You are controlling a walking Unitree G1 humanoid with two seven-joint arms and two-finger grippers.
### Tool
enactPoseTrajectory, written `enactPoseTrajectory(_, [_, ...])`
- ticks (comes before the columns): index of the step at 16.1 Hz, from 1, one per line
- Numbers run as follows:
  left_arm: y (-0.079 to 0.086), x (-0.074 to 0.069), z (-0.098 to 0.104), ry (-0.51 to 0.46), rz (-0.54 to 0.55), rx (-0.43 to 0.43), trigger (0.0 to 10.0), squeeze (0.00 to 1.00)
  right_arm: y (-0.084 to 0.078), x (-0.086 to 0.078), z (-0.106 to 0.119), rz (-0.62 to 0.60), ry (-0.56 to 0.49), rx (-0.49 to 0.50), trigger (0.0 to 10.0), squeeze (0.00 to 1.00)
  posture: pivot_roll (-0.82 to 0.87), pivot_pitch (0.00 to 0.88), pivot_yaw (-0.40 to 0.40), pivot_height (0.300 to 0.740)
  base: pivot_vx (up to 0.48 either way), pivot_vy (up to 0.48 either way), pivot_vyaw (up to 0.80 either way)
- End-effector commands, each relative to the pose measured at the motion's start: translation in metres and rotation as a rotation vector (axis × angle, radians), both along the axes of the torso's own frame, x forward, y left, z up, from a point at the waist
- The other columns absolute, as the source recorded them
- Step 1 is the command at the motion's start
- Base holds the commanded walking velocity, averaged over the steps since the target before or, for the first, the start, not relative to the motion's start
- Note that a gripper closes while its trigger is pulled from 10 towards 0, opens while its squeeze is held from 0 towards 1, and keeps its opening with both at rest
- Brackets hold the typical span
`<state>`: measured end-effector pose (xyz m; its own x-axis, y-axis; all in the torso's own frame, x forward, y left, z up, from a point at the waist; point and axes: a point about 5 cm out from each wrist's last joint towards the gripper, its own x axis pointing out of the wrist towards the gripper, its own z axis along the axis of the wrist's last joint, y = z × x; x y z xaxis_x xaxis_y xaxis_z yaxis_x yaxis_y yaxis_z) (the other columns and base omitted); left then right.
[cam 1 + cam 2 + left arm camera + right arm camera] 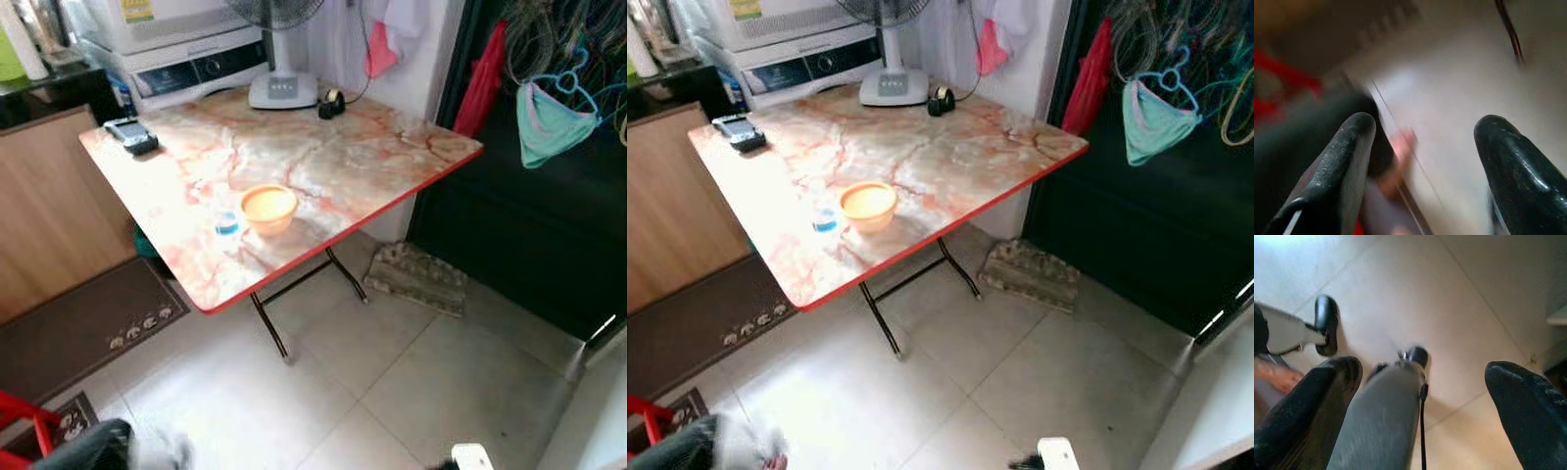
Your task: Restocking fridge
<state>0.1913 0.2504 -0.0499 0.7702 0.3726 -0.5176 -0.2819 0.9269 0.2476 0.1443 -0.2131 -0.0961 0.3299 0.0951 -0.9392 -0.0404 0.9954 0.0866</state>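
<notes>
Left tool (1422, 147) open over floor, orange bowl (267, 207) on table (392, 157)

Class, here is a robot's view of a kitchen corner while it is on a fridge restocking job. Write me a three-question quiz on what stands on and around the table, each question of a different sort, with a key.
1. True or false: the orange bowl sits near the table's front edge, beside a small blue-capped bottle.
2. Multiple choice: what lies on the floor next to the table's legs? A. a floor mat; B. a broom; C. a bucket.
3. Fill in: at the table's far edge, the base of a ____ stands by the wall.

Key: 1 true; 2 A; 3 fan.
</notes>
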Motion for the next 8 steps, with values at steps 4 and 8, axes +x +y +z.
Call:
enactPoseTrajectory(4, [0.004, 0.007, 0.029, -0.209, -0.004, 0.072, 10.0, 0.00, -0.003, -0.012, -0.003, 0.026, 0.012, -0.001, 10.0, 0.00, 0.03, 0.000, 0.019, 0.740, 0.000, 0.000, 0.00])
enactPoseTrajectory(8, [0.004, 0.009, 0.072, -0.460, -0.013, 0.149, 10.0, 0.00, -0.003, -0.019, -0.005, 0.041, 0.015, 0.001, 10.0, 0.00, 0.03, 0.000, 0.019, 0.740, 0.000, 0.000, 0.00])
